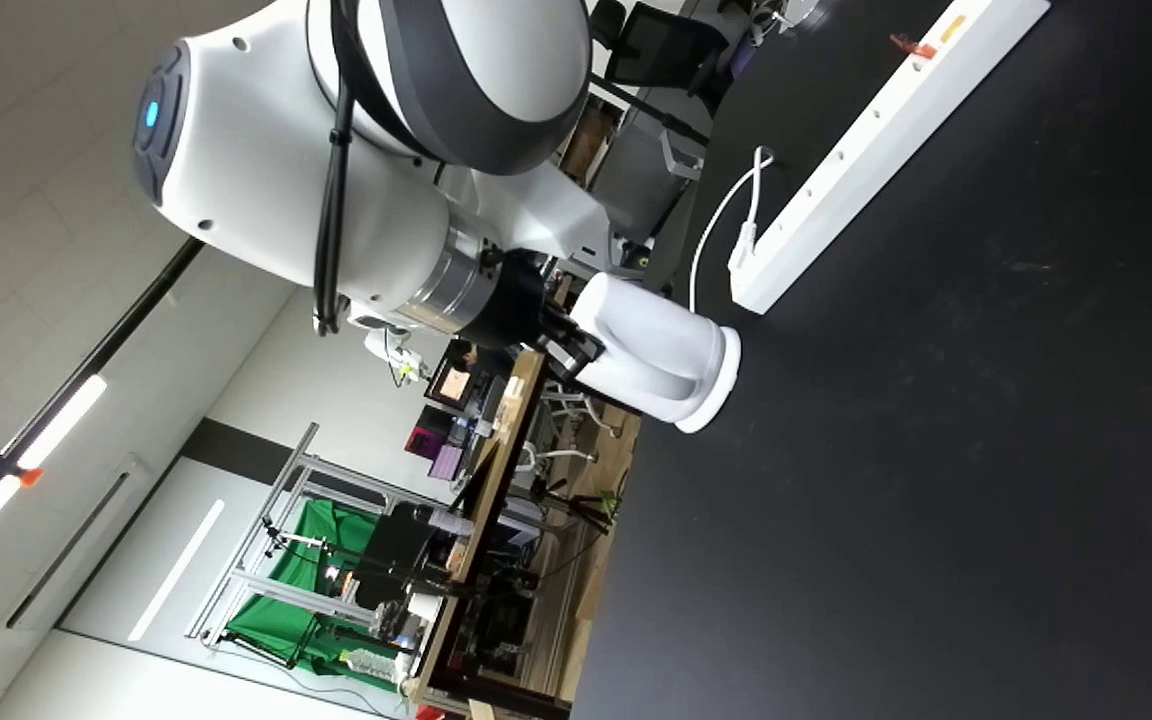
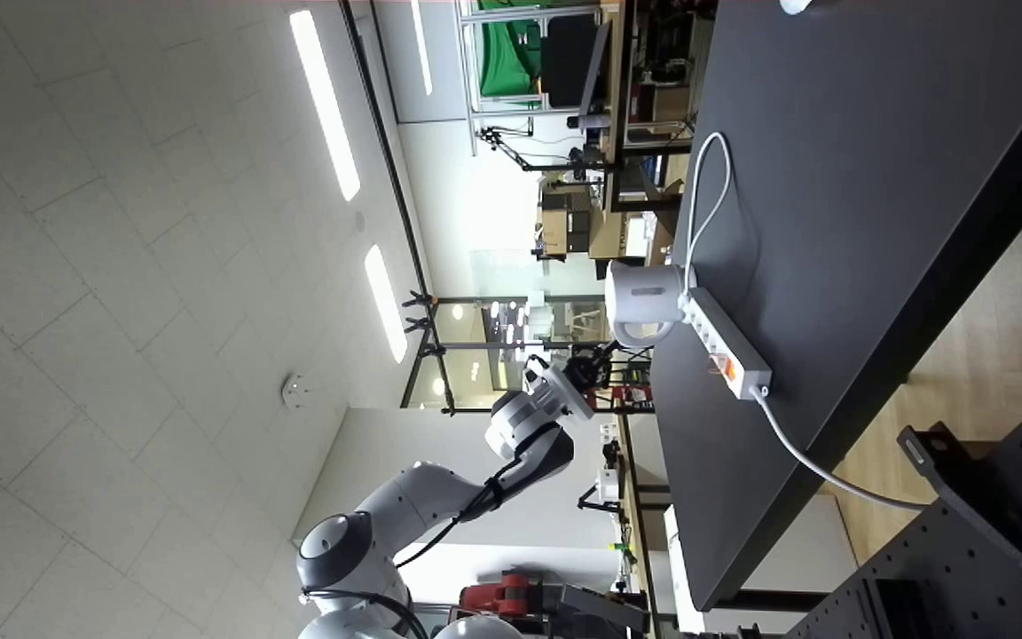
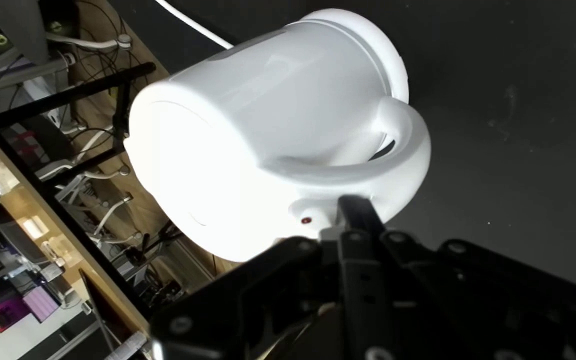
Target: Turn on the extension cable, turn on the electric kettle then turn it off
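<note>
White electric kettle [image 3: 268, 130] upright on black tabletop [image 1: 886, 480], top of its handle [image 3: 410, 155] at jaw tips, contact unclear, jaws pressed together.

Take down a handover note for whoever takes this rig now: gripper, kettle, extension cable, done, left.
Electric kettle: upright on the black table.
Gripper: shut, close to the top of the kettle's handle; touch unclear.
Extension cable: on the table near the kettle.
Done: can't tell whether cable or kettle is on.
Left: perhaps kettle on, then off; check the cable's orange switch first.
</note>
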